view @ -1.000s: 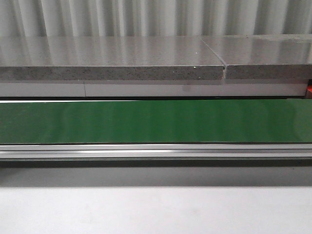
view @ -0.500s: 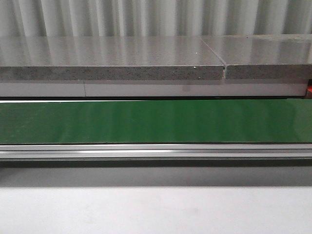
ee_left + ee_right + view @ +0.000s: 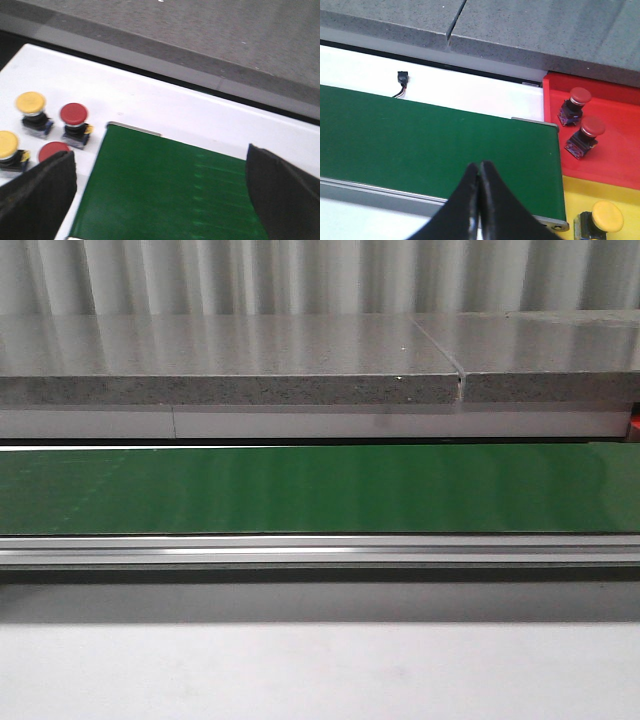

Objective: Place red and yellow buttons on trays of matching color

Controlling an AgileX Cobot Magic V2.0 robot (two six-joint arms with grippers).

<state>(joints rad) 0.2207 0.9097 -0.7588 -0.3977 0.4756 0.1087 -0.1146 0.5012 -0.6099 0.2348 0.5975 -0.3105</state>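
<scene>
My left gripper (image 3: 160,200) wide, right gripper (image 3: 479,172) closed, empty; buttons (image 3: 73,114) rigid, light: I'd pinch body under slick cap.

A workshop or factory test cell is showing here: a green conveyor belt (image 3: 320,490) (aluminium-railed) running below a speckled stone counter (image 3: 230,365).

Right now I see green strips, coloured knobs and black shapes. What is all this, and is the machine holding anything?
It is a two-armed robot sorting push buttons by colour. The front picture looks across a green conveyor belt, with neither arm in it. The other two come from cameras on its wrists. The left gripper, its black fingers spread wide, hovers near unsorted yellow buttons and red buttons. The right gripper is pinched shut on nothing, beside a red tray with two red buttons and a yellow tray with one yellow.
</scene>
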